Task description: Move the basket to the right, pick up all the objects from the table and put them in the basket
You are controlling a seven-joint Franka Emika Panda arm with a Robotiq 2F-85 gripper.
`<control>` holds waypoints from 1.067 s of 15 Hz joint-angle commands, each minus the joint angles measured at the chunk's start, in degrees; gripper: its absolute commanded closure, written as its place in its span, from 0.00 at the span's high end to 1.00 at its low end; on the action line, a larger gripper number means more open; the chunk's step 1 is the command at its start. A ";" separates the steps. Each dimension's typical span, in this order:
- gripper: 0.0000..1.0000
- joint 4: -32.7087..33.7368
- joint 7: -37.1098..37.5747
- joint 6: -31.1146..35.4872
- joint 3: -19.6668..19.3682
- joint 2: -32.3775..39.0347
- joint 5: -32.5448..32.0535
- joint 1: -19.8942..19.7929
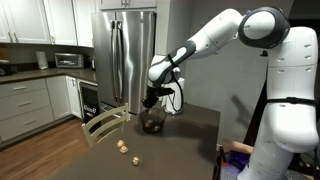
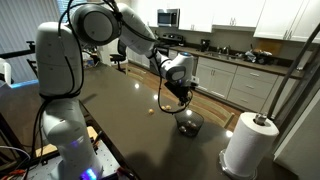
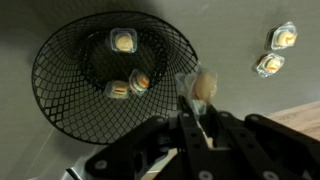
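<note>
Your gripper [image 3: 197, 103] is pinching 1 pale tan piece [image 3: 205, 84] between nearly closed jaws. It hangs just above the basket [image 3: 50, 62] — over the rim's right side in the wrist view, not over the middle. The basket stands on the table [image 3: 240, 28] directly below, and 3 pieces [image 3: 122, 41] already lie on its mesh floor.

Out past the rim, 3 more pieces [image 3: 285, 38] lie on the bare tabletop, 2 of them close beside each other, and all well apart from the basket. In an exterior view they show as pale spots near the table's front edge.

I'd judge you past halfway — 3 in, 1 in hand and ready to drop once you're centred over the mesh, and 3 left to fetch. Whether the basket has had its move to the right, these views can't tell you.
</note>
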 commanded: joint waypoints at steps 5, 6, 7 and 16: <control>0.51 -1.96 1.30 1.90 -0.12 -1.03 1.11 -0.34; 0.58 -2.00 1.27 2.02 -0.06 -1.00 1.07 -0.27; 0.63 -2.08 1.11 2.12 0.09 -0.97 0.98 -0.13; 1.00 -3.36 -3.91 0.72 5.06 -0.49 1.30 1.94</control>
